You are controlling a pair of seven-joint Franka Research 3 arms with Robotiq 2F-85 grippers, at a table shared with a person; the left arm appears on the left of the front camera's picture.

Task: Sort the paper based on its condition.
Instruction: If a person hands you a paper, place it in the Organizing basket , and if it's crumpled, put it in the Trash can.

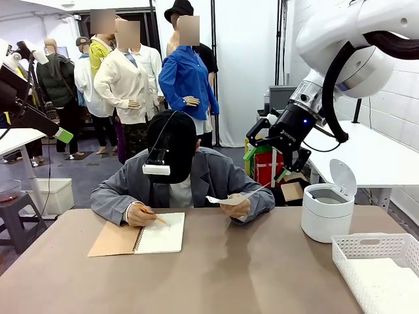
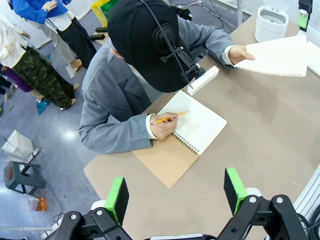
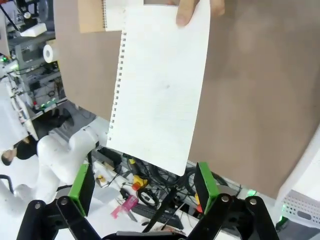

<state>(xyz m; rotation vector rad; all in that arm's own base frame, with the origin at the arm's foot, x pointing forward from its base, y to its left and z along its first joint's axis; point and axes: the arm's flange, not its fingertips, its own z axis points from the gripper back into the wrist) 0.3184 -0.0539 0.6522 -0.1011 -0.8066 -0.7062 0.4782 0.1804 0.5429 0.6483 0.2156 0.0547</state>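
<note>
Right wrist view: the right jaws stand spread, near a flat sheet (image 3: 160,90) that a person's hand (image 3: 195,9) holds out above the worktop (image 3: 260,80). Best pinched squarely at its free near edge, clear of that hand.

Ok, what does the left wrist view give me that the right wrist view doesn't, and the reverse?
Left wrist view adds: the person's hand writing with a pencil on the open notebook, beyond the open left claw. Right wrist view adds: the open right claw lined up with the sheet's near edge, apart from it. Both share: the sheet held up in the person's other hand, the notebook and the brown table.
</note>
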